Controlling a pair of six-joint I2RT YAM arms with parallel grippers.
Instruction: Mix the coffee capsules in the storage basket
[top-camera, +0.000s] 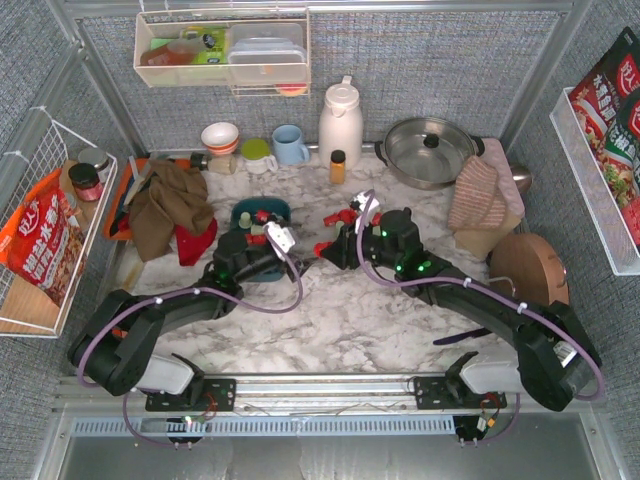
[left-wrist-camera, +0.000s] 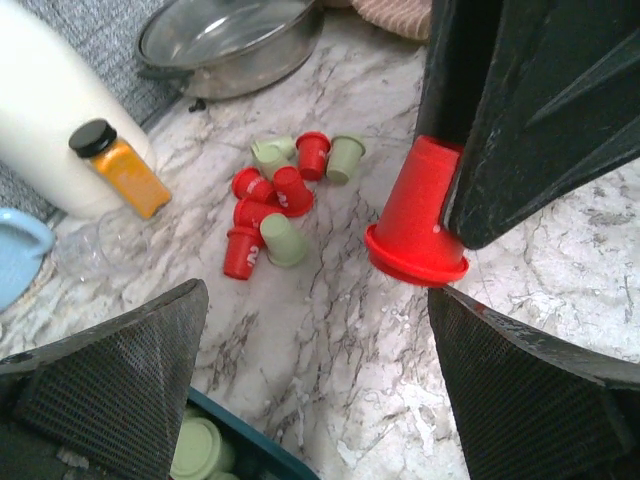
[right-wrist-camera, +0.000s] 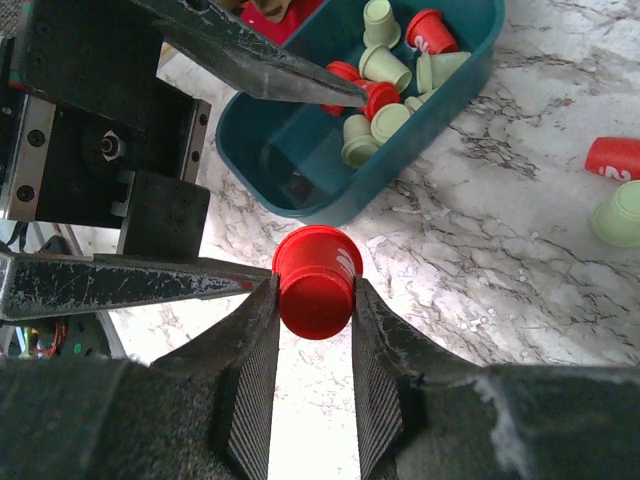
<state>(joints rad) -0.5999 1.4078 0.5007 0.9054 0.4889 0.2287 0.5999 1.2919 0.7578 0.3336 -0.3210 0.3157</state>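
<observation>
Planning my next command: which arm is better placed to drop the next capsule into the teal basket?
Right. Its hand is shut on a red capsule, close beside the basket. The left hand is open and empty, so it would first need to pick one up.

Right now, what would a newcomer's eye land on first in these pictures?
The bright red capsule pinched in the right gripper, held near the teal basket. Then the loose heap of red and green capsules lying on the marble table.
</observation>
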